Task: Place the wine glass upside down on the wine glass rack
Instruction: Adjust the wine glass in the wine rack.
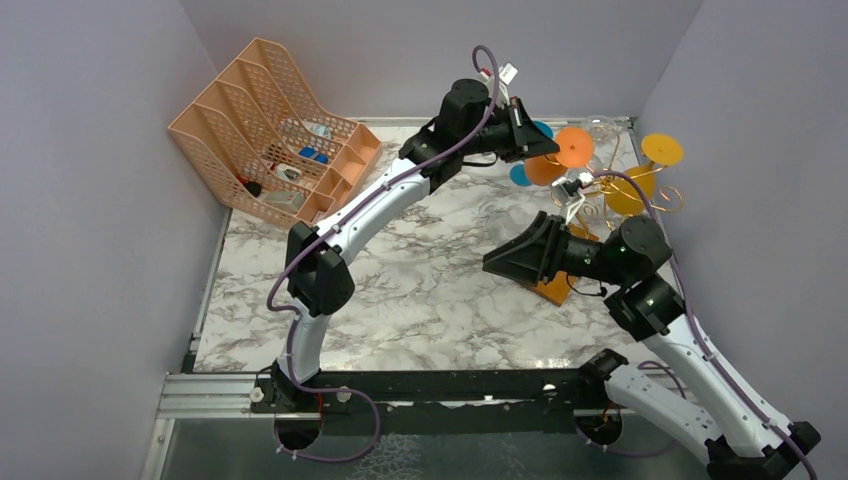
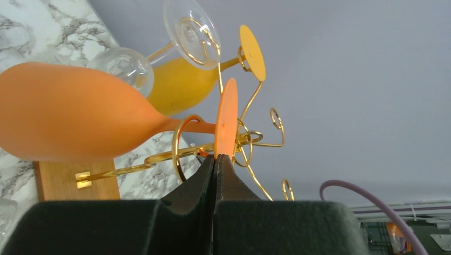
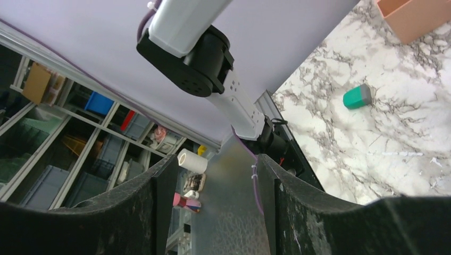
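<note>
1. The left gripper [image 2: 215, 159] is pressed together on the edge of the flat foot of an orange wine glass [image 2: 69, 119]. The stem lies inside a gold spiral loop of the wine glass rack [image 2: 245, 138].
2. Pinching the foot probably lets the stem slide along the wire arm. Letting go looks like the remaining step.
3. A yellow glass [image 2: 178, 85] and a clear glass [image 2: 125, 66] hang just beside the orange bowl and crowd it.
4. The right gripper [image 3: 213, 170] is spread and holds nothing. It hovers over the bench [image 1: 420, 290], in front of the rack's wooden base [image 2: 64, 183].
5. A peach mesh organiser [image 1: 265, 130] stands well apart, at the far left.
</note>
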`<control>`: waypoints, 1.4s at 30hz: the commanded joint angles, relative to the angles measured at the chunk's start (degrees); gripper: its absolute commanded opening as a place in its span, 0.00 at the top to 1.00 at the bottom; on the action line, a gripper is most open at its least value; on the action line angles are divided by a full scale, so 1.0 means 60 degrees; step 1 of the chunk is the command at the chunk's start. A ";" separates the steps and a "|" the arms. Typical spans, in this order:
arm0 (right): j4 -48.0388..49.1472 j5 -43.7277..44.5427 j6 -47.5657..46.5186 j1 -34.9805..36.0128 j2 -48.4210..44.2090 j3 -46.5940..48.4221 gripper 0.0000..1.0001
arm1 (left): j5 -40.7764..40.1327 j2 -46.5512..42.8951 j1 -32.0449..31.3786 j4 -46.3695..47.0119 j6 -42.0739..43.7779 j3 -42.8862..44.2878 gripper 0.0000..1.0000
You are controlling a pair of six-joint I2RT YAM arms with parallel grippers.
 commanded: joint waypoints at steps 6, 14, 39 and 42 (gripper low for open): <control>0.0377 -0.0075 0.0273 0.0023 -0.0263 0.0630 0.40 | -0.0257 -0.0506 0.0234 0.0368 0.0107 -0.0151 1.00; -0.0772 0.0555 -0.0750 0.0023 -0.0158 0.2519 0.40 | 0.0080 -0.0700 0.0245 0.0875 -0.0349 -0.0463 1.00; -0.2704 0.3451 -0.2398 0.0022 -0.0029 0.4424 0.39 | -0.0198 -0.1637 0.0571 0.0517 -0.0513 -0.1964 1.00; -0.2840 0.3548 -0.2533 0.0023 0.0029 0.4515 0.38 | -0.0232 -0.1694 0.0571 0.0302 -0.0394 -0.1957 1.00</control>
